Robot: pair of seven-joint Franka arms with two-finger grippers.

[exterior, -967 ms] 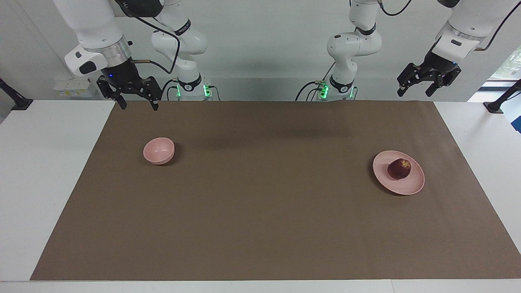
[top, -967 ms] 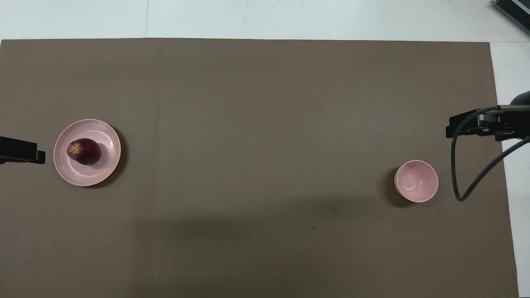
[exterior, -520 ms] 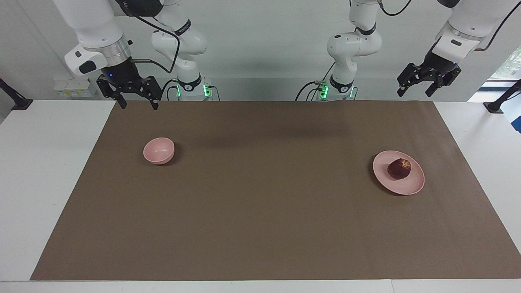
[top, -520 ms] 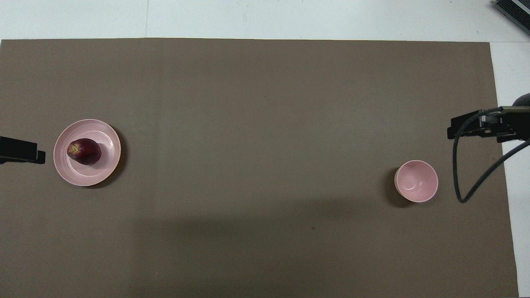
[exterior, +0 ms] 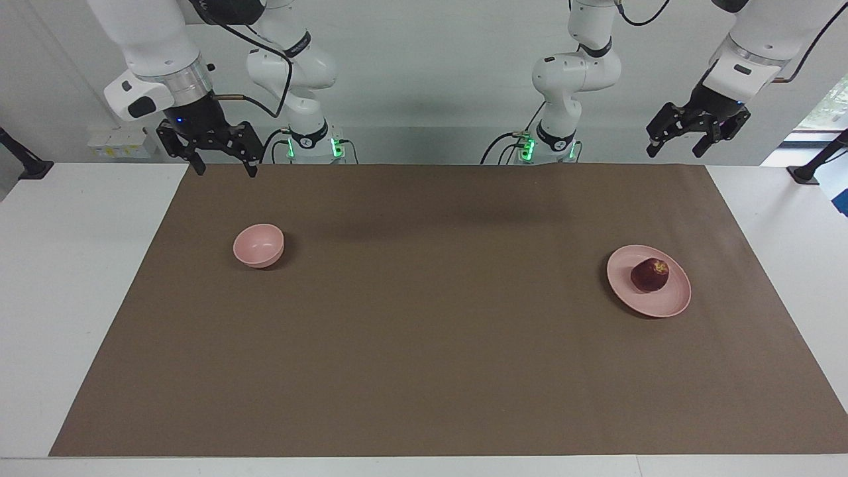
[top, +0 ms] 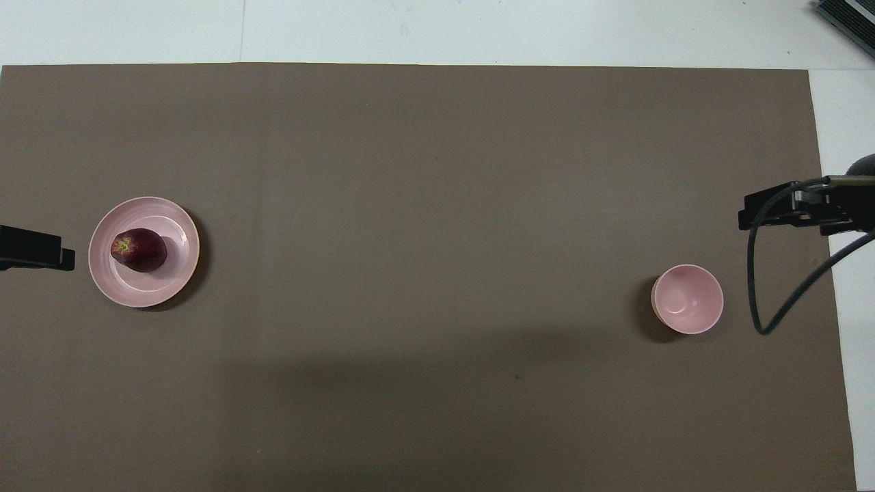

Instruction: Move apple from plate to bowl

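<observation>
The dark red apple (exterior: 649,275) (top: 139,250) lies on the flat pink plate (exterior: 672,303) (top: 147,294) toward the left arm's end of the table. The small deep pink bowl (exterior: 258,245) (top: 687,298) stands empty toward the right arm's end. My left gripper (exterior: 674,152) (top: 34,247) hangs open and empty, high over the mat's left end, apart from the plate. My right gripper (exterior: 226,173) (top: 786,208) hangs open and empty over the mat's right end, apart from the bowl.
A brown mat (exterior: 424,331) covers most of the white table (exterior: 66,298). A black cable (top: 759,294) loops down from the right wrist beside the bowl. Nothing else lies on the mat between bowl and plate.
The right gripper has drifted very slightly toward its own end of the table. The left gripper, apple, plate and bowl have not moved.
</observation>
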